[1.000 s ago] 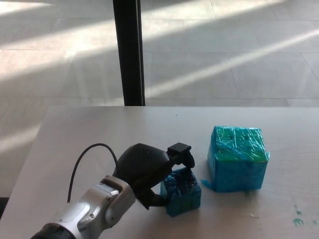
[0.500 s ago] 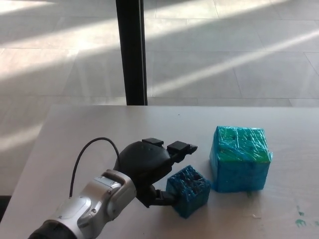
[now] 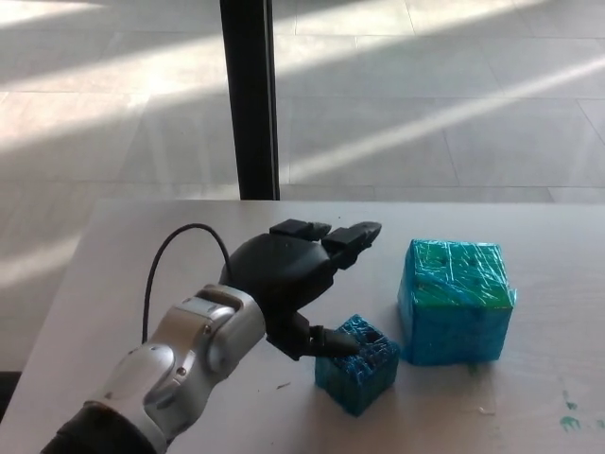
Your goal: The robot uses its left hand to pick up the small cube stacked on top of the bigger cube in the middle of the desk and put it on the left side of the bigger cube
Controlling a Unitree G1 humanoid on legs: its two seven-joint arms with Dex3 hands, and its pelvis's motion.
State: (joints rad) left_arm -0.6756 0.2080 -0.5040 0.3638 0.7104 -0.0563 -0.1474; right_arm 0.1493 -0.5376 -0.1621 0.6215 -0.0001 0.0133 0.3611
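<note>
While the small cube (image 3: pixel 356 365) sits on the surface (image 3: pixel 151 255) at the bigger cube's (image 3: pixel 456 301) eight o'clock, the left hand (image 3: pixel 293 279) hovers above, fingers (image 3: pixel 352 238) spread, empty.

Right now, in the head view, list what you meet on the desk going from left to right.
Left hand, open with fingers spread → small cube on the desk → bigger cube. The small cube sits left of the bigger one, apart from it.
</note>
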